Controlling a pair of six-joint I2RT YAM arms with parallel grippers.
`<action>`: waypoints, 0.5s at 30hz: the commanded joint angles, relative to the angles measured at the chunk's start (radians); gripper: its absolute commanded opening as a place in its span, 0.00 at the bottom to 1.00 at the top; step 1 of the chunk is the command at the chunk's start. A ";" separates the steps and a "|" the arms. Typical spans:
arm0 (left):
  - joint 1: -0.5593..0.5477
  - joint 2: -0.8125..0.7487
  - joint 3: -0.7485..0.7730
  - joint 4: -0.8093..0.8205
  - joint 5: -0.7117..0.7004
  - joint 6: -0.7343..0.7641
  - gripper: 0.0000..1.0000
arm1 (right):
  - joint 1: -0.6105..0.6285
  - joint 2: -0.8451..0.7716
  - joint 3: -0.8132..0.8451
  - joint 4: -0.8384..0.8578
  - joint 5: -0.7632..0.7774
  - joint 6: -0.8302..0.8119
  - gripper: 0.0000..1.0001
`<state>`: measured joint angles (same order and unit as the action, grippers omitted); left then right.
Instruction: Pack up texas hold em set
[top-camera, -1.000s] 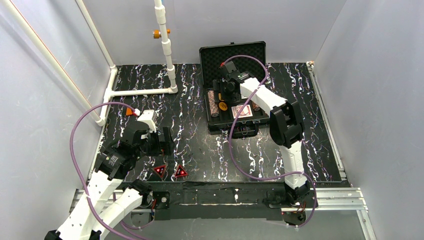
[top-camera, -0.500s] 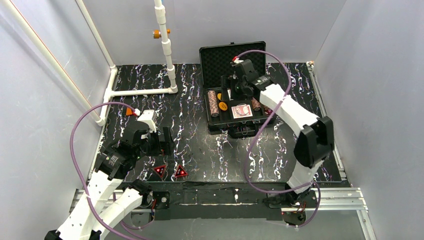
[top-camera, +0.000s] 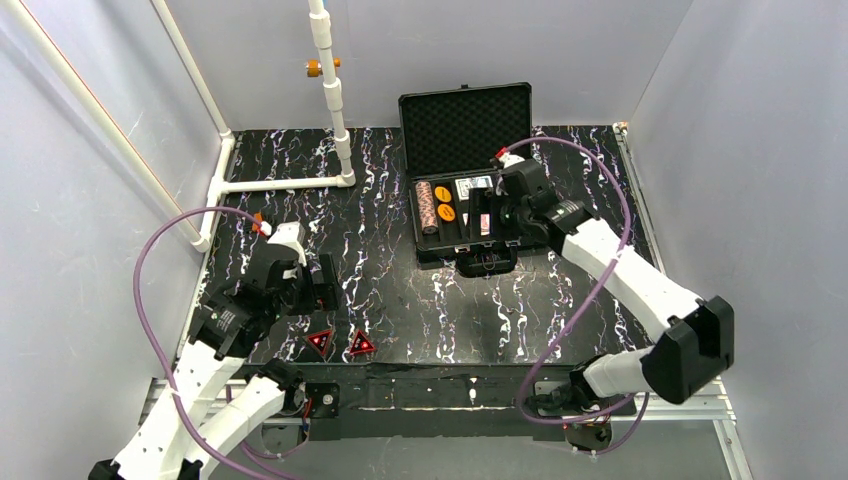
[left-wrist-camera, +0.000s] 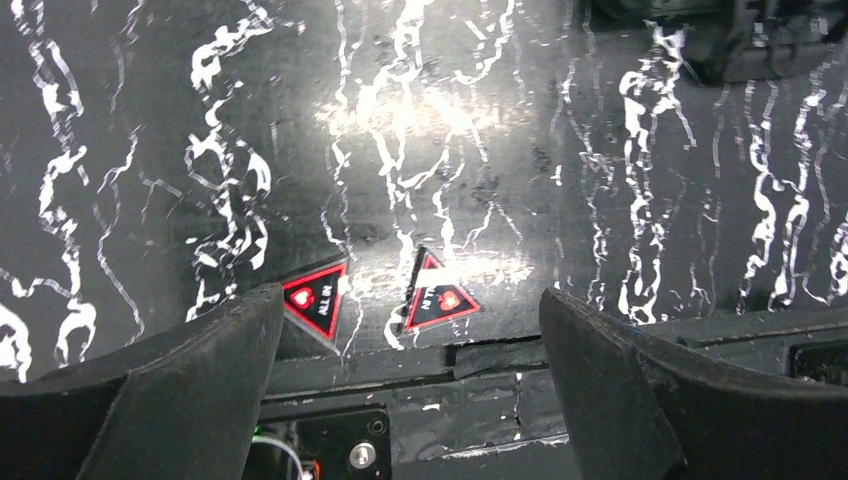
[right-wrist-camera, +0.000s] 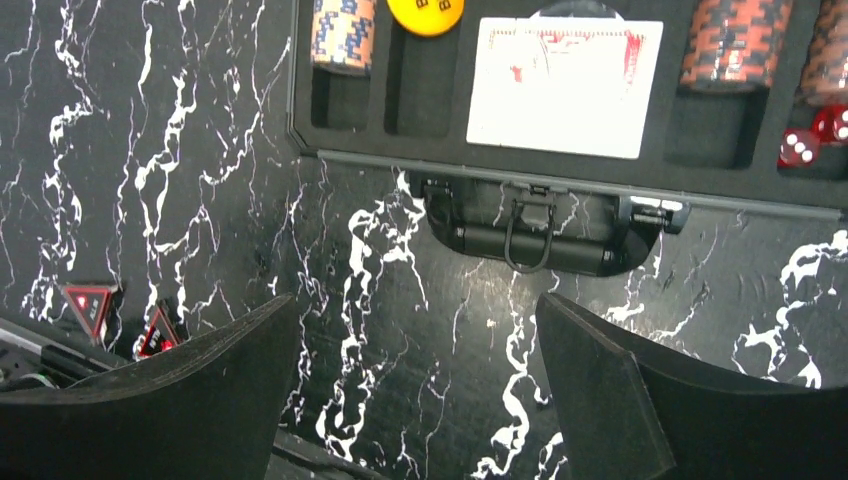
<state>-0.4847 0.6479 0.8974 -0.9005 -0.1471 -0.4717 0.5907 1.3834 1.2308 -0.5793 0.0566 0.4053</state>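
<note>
The black case (top-camera: 432, 243) lies open at the back middle, its ribbed lid (top-camera: 465, 122) upright. Its foam holds a chip stack (top-camera: 427, 205), two orange discs (top-camera: 445, 202) and a card deck (top-camera: 470, 187). My right gripper (top-camera: 484, 217) hovers open and empty over the case's front. The right wrist view shows a deck (right-wrist-camera: 565, 85), brown chip stacks (right-wrist-camera: 735, 45), red dice (right-wrist-camera: 805, 142) and the case handle (right-wrist-camera: 530, 245) beyond the gripper (right-wrist-camera: 415, 400). Two red-black triangles (top-camera: 320, 340) (top-camera: 360, 345) lie near the front edge. My left gripper (top-camera: 322, 283) is open above them; the left wrist view (left-wrist-camera: 410, 390) shows them (left-wrist-camera: 318, 305) (left-wrist-camera: 440, 300).
A white pipe frame (top-camera: 335, 110) stands at the back left. A small orange block (top-camera: 258, 222) lies by the left wall behind my left arm. Grey walls close in both sides. The metal rail (top-camera: 450, 390) runs along the table's front edge.
My right arm has swung right and drawn back from deep over the case to its front part, jaws open. My left gripper has shifted slightly left.
</note>
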 joint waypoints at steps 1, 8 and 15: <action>0.005 0.041 0.058 -0.109 -0.105 -0.078 0.99 | 0.003 -0.102 -0.077 0.020 -0.020 0.007 0.95; 0.003 0.109 0.023 -0.148 0.057 -0.158 0.99 | 0.003 -0.209 -0.194 0.013 -0.046 0.035 0.95; -0.148 0.149 -0.034 -0.143 -0.033 -0.311 0.98 | 0.004 -0.296 -0.324 0.043 -0.097 0.067 0.96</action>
<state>-0.5442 0.7708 0.8864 -1.0122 -0.1223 -0.6785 0.5907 1.1328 0.9562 -0.5732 0.0063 0.4484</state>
